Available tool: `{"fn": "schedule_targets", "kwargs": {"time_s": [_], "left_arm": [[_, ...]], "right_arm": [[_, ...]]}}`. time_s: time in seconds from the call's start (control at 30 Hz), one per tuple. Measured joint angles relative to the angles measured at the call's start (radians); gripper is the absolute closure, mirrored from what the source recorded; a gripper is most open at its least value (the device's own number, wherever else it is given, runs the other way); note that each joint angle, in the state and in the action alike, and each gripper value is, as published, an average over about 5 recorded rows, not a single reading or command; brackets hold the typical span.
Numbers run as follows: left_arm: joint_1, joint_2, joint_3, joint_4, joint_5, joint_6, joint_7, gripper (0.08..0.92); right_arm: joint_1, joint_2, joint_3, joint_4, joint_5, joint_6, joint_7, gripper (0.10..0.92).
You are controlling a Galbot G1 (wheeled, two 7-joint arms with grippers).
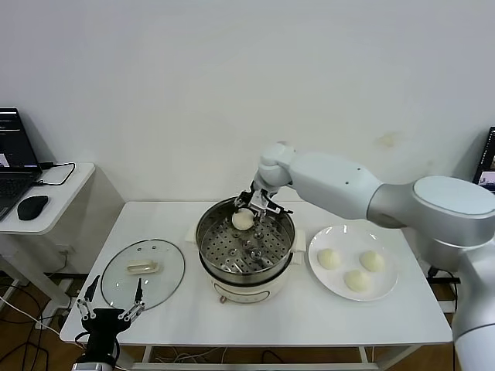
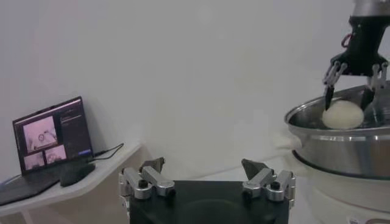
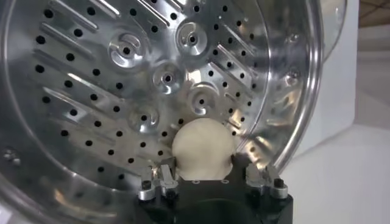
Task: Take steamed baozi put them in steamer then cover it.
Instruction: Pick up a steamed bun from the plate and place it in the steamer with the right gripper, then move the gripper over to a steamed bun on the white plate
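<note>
Your right gripper's fingers (image 3: 164, 178) sit on either side of one baozi (image 3: 203, 149), close against its flanks; you cannot tell whether they are pinching it or have just let go. The right gripper (image 1: 254, 205) points down into the far side of the steamer (image 1: 246, 263), and the bun sits low over the perforated tray (image 3: 122, 79), near the pot's far wall. In the left wrist view the bun (image 2: 343, 114) shows just above the steel rim with the dark finger links angled down around it. From the wrist, your right arm runs back in a long, nearly level reach from the right, elbow bent to the right of the white plate (image 1: 321, 276).

On that plate, just right of the steamer, lie three more baozi (image 1: 329, 258).

The glass cover (image 1: 144, 273) lies flat on the table (image 1: 309, 317), left of the steamer and close beside it, handle up.

Your left gripper (image 1: 113, 310) hangs at the table's near left corner, fingers (image 2: 144, 178) spread wide, holding nothing.
</note>
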Motion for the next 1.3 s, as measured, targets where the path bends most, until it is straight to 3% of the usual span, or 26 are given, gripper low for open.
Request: {"fn": "schedule_targets", "kwargs": {"time_s": [0.2, 0.43, 0.73, 1.0, 1.3], "left_arm": [[0.006, -0.002, 0.001, -0.008, -0.001, 0.0, 0.0, 0.177], [0.009, 0.007, -0.002, -0.02, -0.011, 0.002, 0.003, 0.177], [0.013, 0.023, 0.005, -0.035, -0.021, 0.006, 0.009, 0.177], [0.022, 0.029, 0.013, -0.045, -0.019, 0.008, 0.009, 0.177], [0.039, 0.019, 0.003, -0.059, -0.015, 0.006, 0.009, 0.177]], "right_arm": [[0.036, -0.02, -0.012, 0.022, 0.043, -0.019, -0.022, 0.212], [0.123, -0.117, -0.024, 0.156, 0.205, -0.171, -0.1, 0.203], [0.198, -0.355, -0.015, 0.391, 0.362, -0.433, -0.165, 0.203], [0.183, -0.585, -0.009, 0.539, 0.395, -0.6, -0.172, 0.203], [0.079, -0.729, 0.019, 0.586, 0.367, -0.684, -0.162, 0.203]]}}
